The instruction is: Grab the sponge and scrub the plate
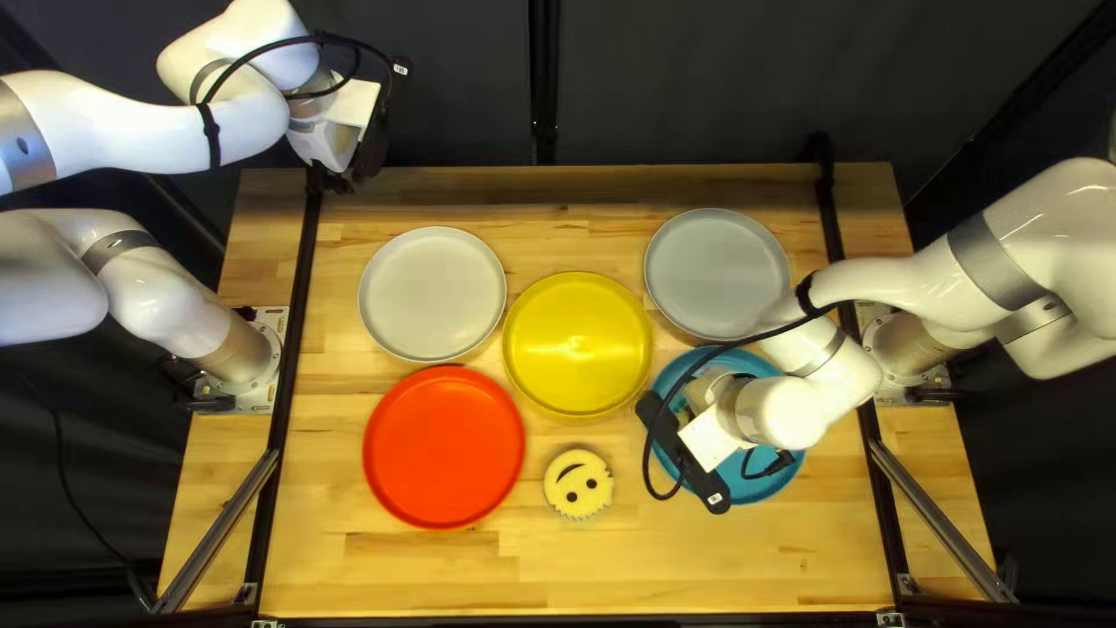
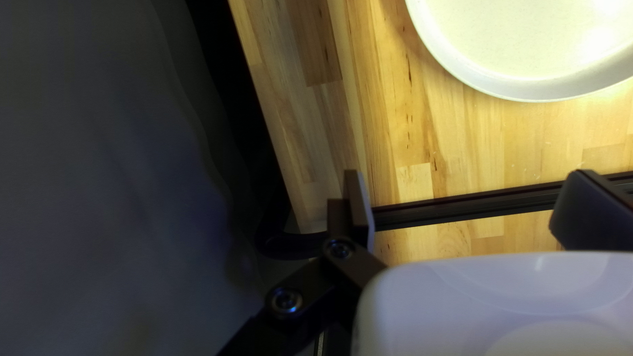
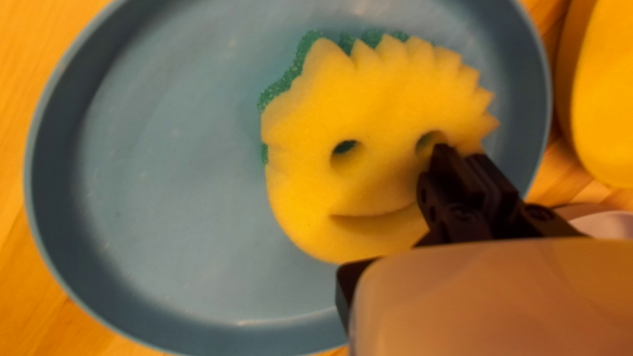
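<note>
Over the blue plate (image 1: 762, 479), my right gripper (image 1: 686, 448) hides most of the sponge in the top left view. In the right wrist view, the yellow smiley sponge (image 3: 369, 112) lies face up inside the blue plate (image 3: 165, 171), its green underside showing along one edge. My right gripper (image 3: 465, 161) is shut on the sponge's edge beside one eye hole, its fingers close together. Beyond the far left table corner, my left gripper (image 1: 349, 175) is raised. Its own view shows the left gripper (image 2: 465, 204) open, with nothing between the fingers.
A second smiley sponge (image 1: 578, 484) lies on the table. Around it are a red plate (image 1: 443, 447), a yellow plate (image 1: 578, 343) and the blue plate. Two pale plates, one white (image 1: 431, 293) and one grey (image 1: 716, 273), stand farther back. Black rails cross the table's sides.
</note>
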